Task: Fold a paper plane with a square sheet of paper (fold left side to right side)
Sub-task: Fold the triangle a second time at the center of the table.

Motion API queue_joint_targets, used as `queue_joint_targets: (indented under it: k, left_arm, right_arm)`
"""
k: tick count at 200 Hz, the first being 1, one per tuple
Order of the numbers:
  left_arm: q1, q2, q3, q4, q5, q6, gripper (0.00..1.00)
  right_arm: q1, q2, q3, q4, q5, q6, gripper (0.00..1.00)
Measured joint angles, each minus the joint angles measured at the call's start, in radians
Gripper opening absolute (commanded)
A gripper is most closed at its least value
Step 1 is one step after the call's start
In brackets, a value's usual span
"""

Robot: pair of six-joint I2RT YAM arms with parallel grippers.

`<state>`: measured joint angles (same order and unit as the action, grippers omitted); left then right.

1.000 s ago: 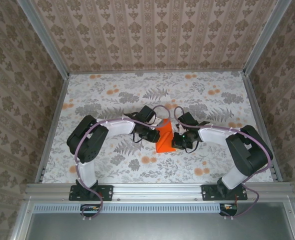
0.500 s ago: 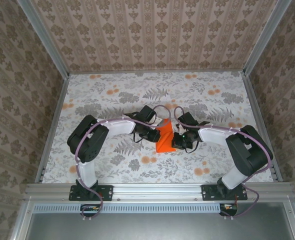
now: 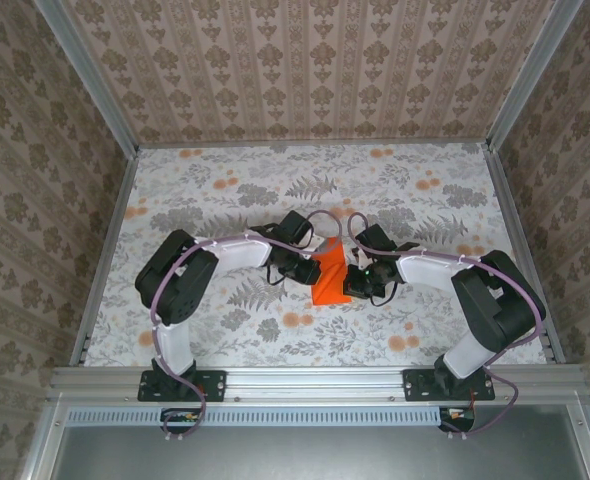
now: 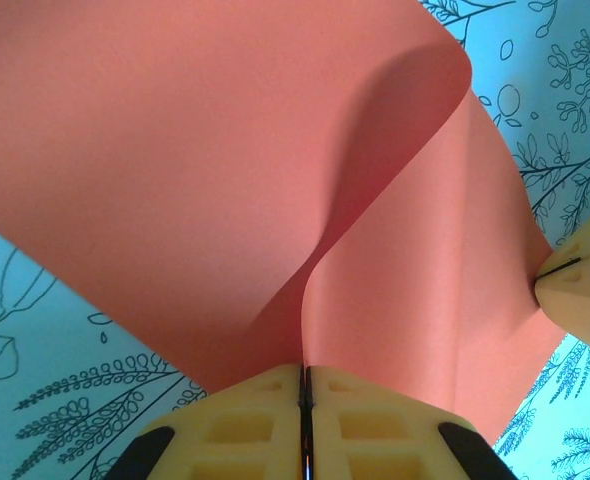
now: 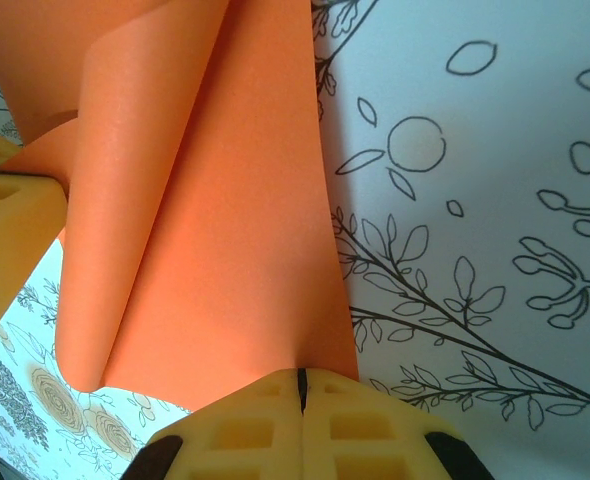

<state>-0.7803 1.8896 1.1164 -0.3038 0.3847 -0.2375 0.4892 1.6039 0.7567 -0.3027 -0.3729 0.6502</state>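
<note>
The square sheet of paper [image 3: 331, 278] is bright orange and lies mid-table between my two grippers, bent over itself into a narrower shape rather than a finished paper plane. My left gripper [image 3: 311, 268] is shut on its left edge; in the left wrist view the sheet [image 4: 215, 170] rises from the pinched jaws [image 4: 303, 376] and curls over in a loose arch. My right gripper [image 3: 356, 282] is shut on the right edge; in the right wrist view the paper [image 5: 215, 230] runs flat from its closed tips [image 5: 301, 378], with a rolled flap on the left.
The flowered tablecloth [image 3: 225, 190] covers the table, with patterned walls [image 3: 305, 70] on three sides and a metal rail [image 3: 315, 380] along the near edge. The two grippers face each other closely; the other gripper's yellow fingertip [image 4: 583, 285] shows in the left wrist view.
The left gripper has stayed in place with the sheet's edge. The right gripper has stayed put.
</note>
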Motion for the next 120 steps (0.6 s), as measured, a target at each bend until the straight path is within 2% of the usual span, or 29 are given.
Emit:
queue_joint_targets:
  k: [81, 120]
  left_arm:
    - [-0.011, 0.014, 0.021, -0.015, -0.004, 0.014, 0.1]
    - [-0.012, 0.014, 0.023, -0.018, -0.008, 0.014, 0.1]
  right_arm:
    - [-0.002, -0.007, 0.001, -0.002, -0.004, 0.0, 0.05]
    - [-0.039, -0.09, -0.014, -0.003, -0.032, 0.011, 0.06]
